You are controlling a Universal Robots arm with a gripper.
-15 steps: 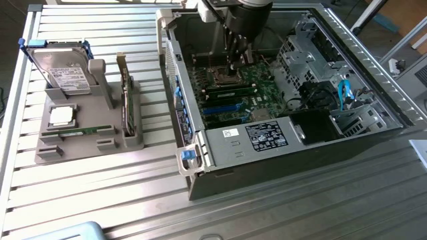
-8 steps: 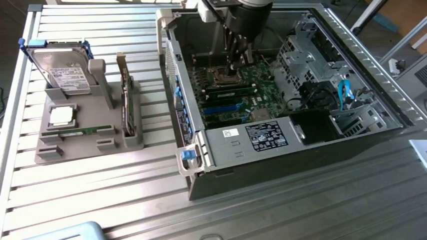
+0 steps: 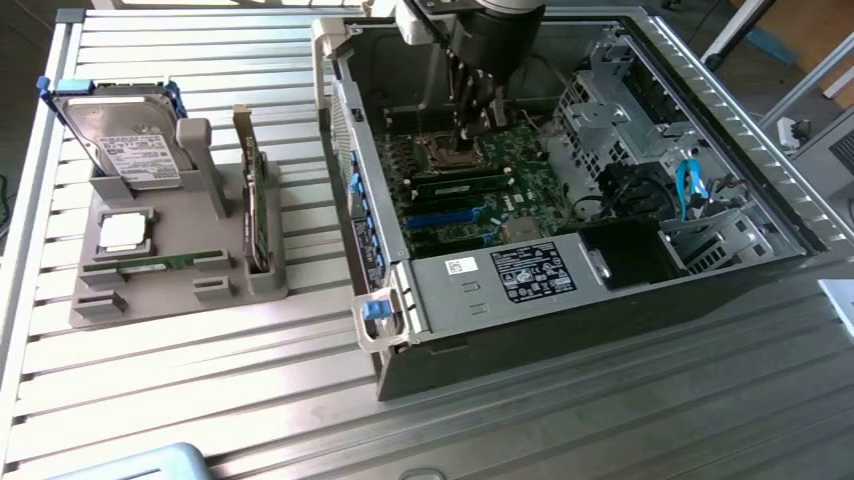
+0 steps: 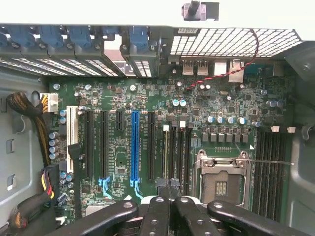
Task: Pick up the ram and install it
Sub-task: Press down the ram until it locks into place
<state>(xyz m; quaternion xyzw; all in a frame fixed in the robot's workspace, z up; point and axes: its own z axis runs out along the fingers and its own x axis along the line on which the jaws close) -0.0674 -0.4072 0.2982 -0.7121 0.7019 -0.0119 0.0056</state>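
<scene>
- Gripper (image 3: pixel 463 135) clenched tight, low inside the computer case (image 3: pixel 344 150), just above the motherboard (image 3: pixel 441 215).
- In the wrist view, fingertips (image 4: pixel 162 185) pressed close together over the thin memory slots (image 4: pixel 173 152), right beside the square chip socket (image 4: pixel 221 182).
- Nothing plainly held between them; too dark there to be sure.
- One ram (image 3: pixel 150 264) standing on its long edge in the front of the grey holder (image 3: pixel 200 185) on the table (image 3: pixel 534 430), well apart from the case, below the hard drive (image 3: pixel 127 150).
- Looks like a second green strip (image 3: pixel 463 186) among the slots in the case, maybe one already in; hard to tell.
- Likely very light, thin and stiff. Easy to crack if bent or twisted.
- Best held by the two long flat sides near the middle, or by the short ends. Not by the row of contacts that goes into the slot.
- Needs to go in straight up and level, then a firm even push.
- Tight room inside: metal walls all round, blue clips along one wall, a bundle of cables (image 4: pixel 29 113) at one side, a red and black wire (image 4: pixel 231 73) near the grille.
- Open room straight above the board, so up and down looks like the safe way.
- Plenty of free space over the table between holder and case.
</scene>
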